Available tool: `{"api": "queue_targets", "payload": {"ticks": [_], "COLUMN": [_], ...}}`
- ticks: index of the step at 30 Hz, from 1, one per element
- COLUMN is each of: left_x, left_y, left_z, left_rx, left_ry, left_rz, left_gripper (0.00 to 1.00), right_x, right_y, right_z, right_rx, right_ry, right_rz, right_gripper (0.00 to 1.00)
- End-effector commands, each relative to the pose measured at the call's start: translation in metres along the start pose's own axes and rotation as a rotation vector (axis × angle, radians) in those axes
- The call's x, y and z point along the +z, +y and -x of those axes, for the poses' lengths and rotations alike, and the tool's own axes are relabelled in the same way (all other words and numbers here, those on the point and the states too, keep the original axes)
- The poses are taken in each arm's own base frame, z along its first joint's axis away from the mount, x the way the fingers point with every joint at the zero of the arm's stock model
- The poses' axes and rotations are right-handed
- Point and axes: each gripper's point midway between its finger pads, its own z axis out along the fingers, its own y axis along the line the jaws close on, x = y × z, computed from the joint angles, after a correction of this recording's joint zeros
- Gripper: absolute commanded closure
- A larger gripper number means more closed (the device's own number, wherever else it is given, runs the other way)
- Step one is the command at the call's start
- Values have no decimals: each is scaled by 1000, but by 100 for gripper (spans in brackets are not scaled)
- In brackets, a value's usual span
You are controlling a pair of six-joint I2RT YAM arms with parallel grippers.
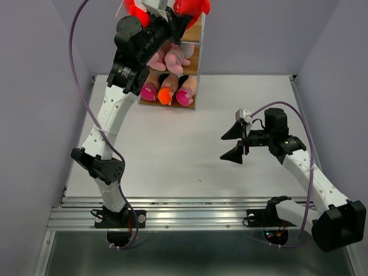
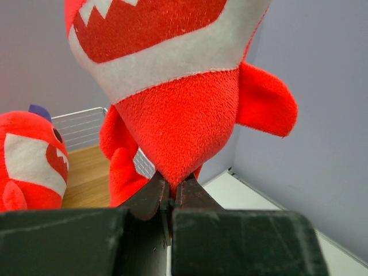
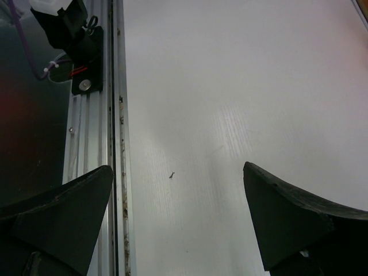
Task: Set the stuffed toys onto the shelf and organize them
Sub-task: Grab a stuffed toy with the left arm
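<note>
A: Near end first. Right arm?
B: Right gripper hangs over the table, well back from the metal rail at the front edge. Jaws are spread wide with nothing between them.
A: Shelf?
B: The shelf stands at the far edge of the table, left of centre. On the bottom tier three dolls sit in a row: pink, orange, pink. On the middle tier the pink animals are packed together. I can't count them because the arm covers part.
A: Left arm?
B: It's stretched up to the top of the shelf. Left gripper is clenched on the lower tip of a red shark, with plush pinched tight between the fingers. The shark is upright, toothy mouth at the top, one fin sticking out to the right.
A: Is it seated on the board?
B: Can't tell. The gripper body hides what's under it.
A: Anything else up there?
B: A second shark sits on the top board, left of the held one and not touching it. The wire frame is behind it.
</note>
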Motion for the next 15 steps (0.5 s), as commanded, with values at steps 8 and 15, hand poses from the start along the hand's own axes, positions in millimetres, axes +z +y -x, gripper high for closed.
{"api": "queue_targets", "payload": {"ticks": [8,15], "left_x": [-85,-159], "left_y": [-90,-79], "left_z": [-28,-106], "left_rx": [140,98], "left_ry": [150,306], "left_rz": [-104,95], "left_gripper": [100,100], "right_x": [-33,-81], "right_y": [-23,-5], "right_z": [76,196], "right_rx": [65,113], "right_ry": [-56,-179], "right_rz": [-262,-466], "right_gripper": [0,0]}}
